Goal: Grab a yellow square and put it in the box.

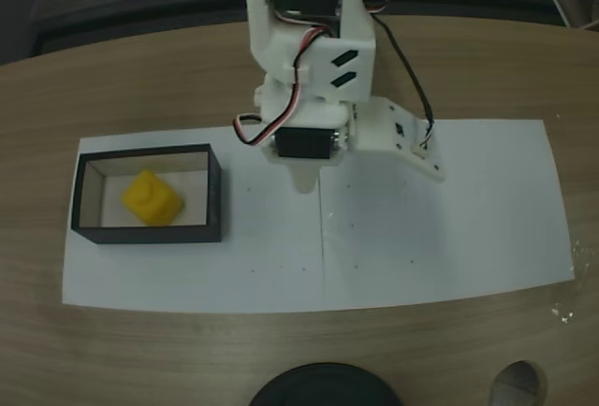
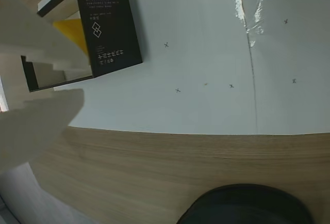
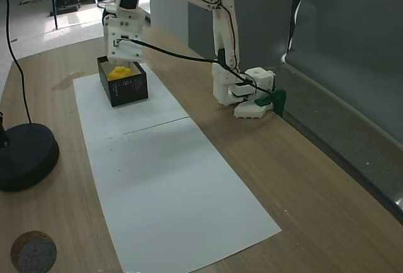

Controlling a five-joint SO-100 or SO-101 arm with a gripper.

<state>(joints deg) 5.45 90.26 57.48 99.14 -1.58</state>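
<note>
White paper sheets (image 1: 440, 228) on wooden table (image 1: 299, 350), wide bare area beside the box (image 1: 213, 202) at one paper end. Yellow square (image 1: 152, 196) inside box, near its middle. Gripper (image 2: 49, 79) above paper beside box, fingers apart, nothing held.

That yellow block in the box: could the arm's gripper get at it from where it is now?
Probably yes. The yellow block lies in the open-topped box with nothing over it, and the gripper hangs over the paper beside the box.
</note>
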